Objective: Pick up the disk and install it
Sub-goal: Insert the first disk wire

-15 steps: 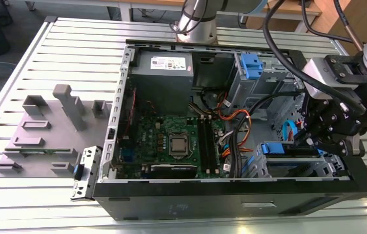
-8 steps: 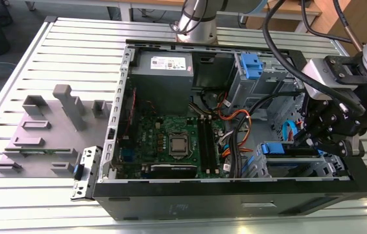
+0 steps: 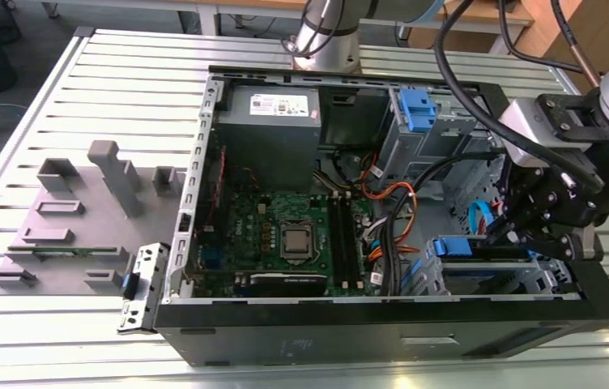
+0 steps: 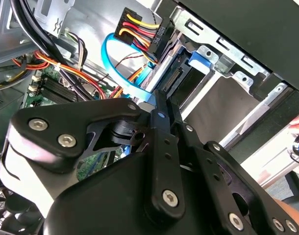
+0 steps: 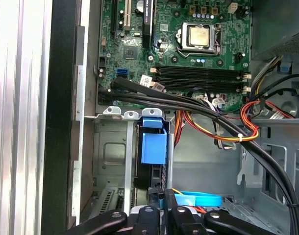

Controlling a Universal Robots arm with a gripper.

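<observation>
Gripper: the black linkage-fingered gripper [image 3: 531,243] hangs inside the open black desktop computer case [image 3: 283,344], at the corner nearest the exterior view's right. Whether its jaws are open or shut on anything cannot be told.

Disk: the silver metal hard drive in its blue plastic carrier [image 3: 465,246] stands on edge in the grey steel drive cage [image 3: 499,279], directly ahead of the jaws. In the first wrist view its blue carrier tab [image 5: 153,147] lies just beyond the fingers [image 5: 148,218]; contact cannot be told.

Edges: the cage's steel rails [image 5: 128,161] flank the disk closely on both sides. The black case wall [image 5: 63,122] runs alongside the cage, near one side of the jaws.

Open room: on the far side of the jaws from that wall, a bare grey case floor [image 5: 208,166] lies open, crossed by black cable bundles [image 5: 188,105] and orange wires [image 5: 247,129]. A light blue flat data cable [image 4: 125,83] loops just beside the fingers.

Arm pose: the wrist [image 3: 564,138] is bent downward from the exterior view's right, over the case rim, with the fingers pointing into the cage.

Surroundings: the green motherboard [image 3: 283,235] lies well apart beyond the cables; the case rests on a slatted metal table [image 3: 88,97].
</observation>
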